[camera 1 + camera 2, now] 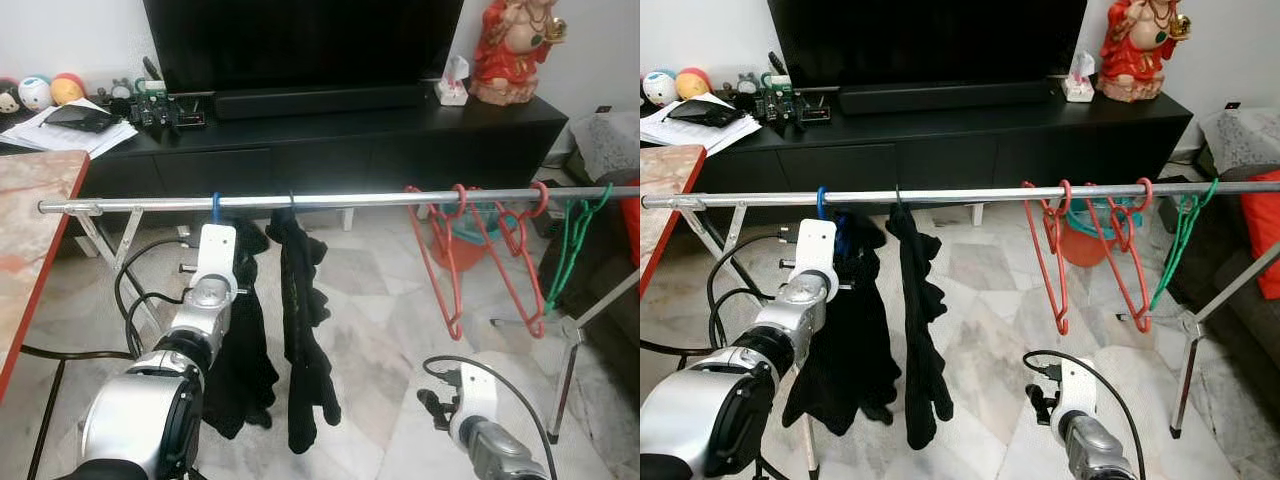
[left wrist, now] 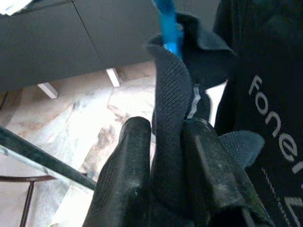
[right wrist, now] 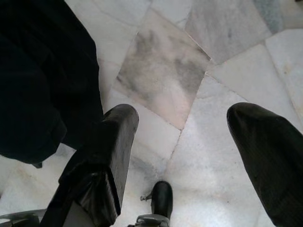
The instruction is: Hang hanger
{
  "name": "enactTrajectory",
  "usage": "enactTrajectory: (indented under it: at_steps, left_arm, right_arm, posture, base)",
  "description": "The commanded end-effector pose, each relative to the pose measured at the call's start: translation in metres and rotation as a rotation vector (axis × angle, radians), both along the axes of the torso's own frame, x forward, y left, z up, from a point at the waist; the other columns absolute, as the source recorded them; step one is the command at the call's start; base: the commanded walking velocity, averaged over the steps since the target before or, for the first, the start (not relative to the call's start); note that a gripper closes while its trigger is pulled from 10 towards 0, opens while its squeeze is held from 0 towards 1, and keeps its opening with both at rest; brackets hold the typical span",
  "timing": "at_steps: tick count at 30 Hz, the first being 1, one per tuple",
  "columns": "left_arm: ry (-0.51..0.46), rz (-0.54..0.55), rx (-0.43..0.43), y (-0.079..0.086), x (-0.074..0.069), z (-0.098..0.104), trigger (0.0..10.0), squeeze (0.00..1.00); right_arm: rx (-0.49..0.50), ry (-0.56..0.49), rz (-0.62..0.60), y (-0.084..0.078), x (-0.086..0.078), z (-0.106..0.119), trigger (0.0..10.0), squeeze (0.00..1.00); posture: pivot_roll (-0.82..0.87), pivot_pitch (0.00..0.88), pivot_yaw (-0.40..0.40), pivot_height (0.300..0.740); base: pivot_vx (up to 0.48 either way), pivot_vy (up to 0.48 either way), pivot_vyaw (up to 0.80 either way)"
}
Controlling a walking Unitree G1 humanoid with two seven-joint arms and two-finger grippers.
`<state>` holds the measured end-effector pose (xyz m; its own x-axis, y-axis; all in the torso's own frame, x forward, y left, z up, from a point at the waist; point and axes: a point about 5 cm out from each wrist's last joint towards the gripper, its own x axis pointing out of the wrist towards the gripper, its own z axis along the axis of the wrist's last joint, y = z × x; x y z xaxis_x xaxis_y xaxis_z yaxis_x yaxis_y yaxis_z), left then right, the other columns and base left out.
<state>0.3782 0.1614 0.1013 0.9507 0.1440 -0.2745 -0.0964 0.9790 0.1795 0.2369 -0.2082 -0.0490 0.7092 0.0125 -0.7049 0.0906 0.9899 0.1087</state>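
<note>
Black fabric sits pinched between the left gripper [image 2: 165, 189] fingers [image 2: 128, 179], a fold of the dark garment [image 1: 240, 360], jaws nearly closed on it with only the cloth between. Left arm is raised up toward the rail. Right gripper [image 3: 189, 156] hangs low over the marble floor [image 3: 161, 75], fingers spread wide, nothing in them, idle. Next out, the blue hanger [image 1: 216, 207]: hook is already over the metal rail [image 1: 350, 199], near the rail's left end, garment draped below it, collar right under the hook in the left wrist view. Just beside it on the right a second black garment [image 1: 305, 330] hangs from its own dark hook. Further right along the rail, well apart, red hangers [image 1: 480, 250] and a green hanger [image 1: 575, 240], all bare. Behind the rack: black TV cabinet [image 1: 350, 140], TV, red figurine [image 1: 515, 50], papers and clutter on the left. Step in hand, by my read: hang looks done, hook seated, gripper yet to let go. Next move calls for parting the left fingers to free the cloth, then pulling the arm back and down without dragging the garment or bumping the hook off the rail. Whether the hook is fully seated is hard to tell from here.
</note>
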Motion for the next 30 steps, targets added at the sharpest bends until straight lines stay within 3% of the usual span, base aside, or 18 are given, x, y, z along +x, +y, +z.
enactTrajectory:
  at_steps: [1, 8, 15, 16, 17, 18, 19, 20, 22, 23, 27, 30]
  left_arm:
    - [-0.032, 0.000, -0.001, 0.002, -0.001, 0.001, 10.0, 1.00]
    - [-0.125, -0.016, -0.020, 0.003, -0.005, 0.007, 10.0, 1.00]
    - [-0.267, -0.109, -0.037, 0.001, -0.029, 0.016, 10.0, 1.00]
    - [-0.299, -0.145, -0.025, 0.001, -0.039, 0.016, 10.0, 0.60]
    - [-0.299, -0.145, -0.025, 0.001, -0.039, 0.016, 10.0, 0.60]
    - [-0.318, -0.169, -0.017, 0.000, -0.046, 0.016, 10.0, 0.00]
    - [-0.323, -0.200, 0.017, 0.003, -0.060, 0.009, 10.0, 0.00]
    - [-0.323, -0.200, 0.017, 0.003, -0.060, 0.009, 10.0, 0.00]
    - [-0.292, -0.171, 0.031, 0.017, -0.089, -0.014, 10.0, 0.00]
    - [-0.292, -0.171, 0.031, 0.017, -0.089, -0.014, 10.0, 0.00]
    - [-0.138, -0.119, 0.035, 0.047, -0.145, -0.061, 10.0, 0.00]
    - [-0.060, -0.104, 0.043, 0.055, -0.155, -0.077, 10.0, 0.00]
  right_arm:
    - [0.007, -0.014, 0.001, 0.005, 0.005, 0.002, 10.0, 0.00]
    - [0.021, -0.025, 0.001, 0.009, 0.007, 0.003, 10.0, 0.00]
    - [0.040, -0.059, -0.018, 0.006, 0.009, 0.006, 10.0, 0.00]
    - [0.038, -0.061, -0.020, 0.009, 0.009, 0.005, 10.0, 0.00]
    - [0.038, -0.061, -0.020, 0.009, 0.009, 0.005, 10.0, 0.00]
    - [0.037, -0.063, -0.020, 0.011, 0.009, 0.005, 10.0, 0.00]
    - [0.032, -0.068, -0.026, 0.013, 0.008, 0.004, 10.0, 0.00]
    - [0.032, -0.068, -0.026, 0.013, 0.008, 0.004, 10.0, 0.00]
    - [0.015, -0.075, -0.034, 0.015, 0.008, 0.004, 10.0, 0.00]
    - [0.015, -0.075, -0.034, 0.015, 0.008, 0.004, 10.0, 0.00]
    - [0.016, -0.088, -0.066, 0.011, 0.003, 0.002, 10.0, 0.00]
    - [0.011, -0.091, -0.076, 0.009, 0.002, 0.002, 10.0, 0.00]
  posture:
    - [-0.07, 0.000, -0.029, 0.740]
    - [-0.05, 0.000, -0.031, 0.740]
    - [-0.04, 0.000, -0.027, 0.740]
    - [-0.03, 0.000, -0.025, 0.740]
    - [-0.03, 0.000, -0.025, 0.740]
    - [-0.03, 0.000, -0.025, 0.740]
    - [-0.03, 0.000, -0.018, 0.740]
    - [-0.03, 0.000, -0.018, 0.740]
    - [-0.02, 0.000, -0.014, 0.740]
    - [-0.02, 0.000, -0.014, 0.740]
    - [-0.01, 0.000, -0.011, 0.740]
    - [0.00, 0.000, -0.013, 0.740]
  base:
    - [0.000, 0.000, 0.00]
    - [0.000, 0.000, 0.00]
    - [0.000, 0.000, 0.00]
    - [0.000, 0.000, 0.00]
    - [0.000, 0.000, 0.00]
    - [0.000, 0.000, 0.00]
    - [0.000, 0.000, 0.00]
    - [0.000, 0.000, 0.00]
    - [0.000, 0.000, 0.00]
    - [0.000, 0.000, 0.00]
    - [0.000, 0.000, 0.00]
    - [0.000, 0.000, 0.00]
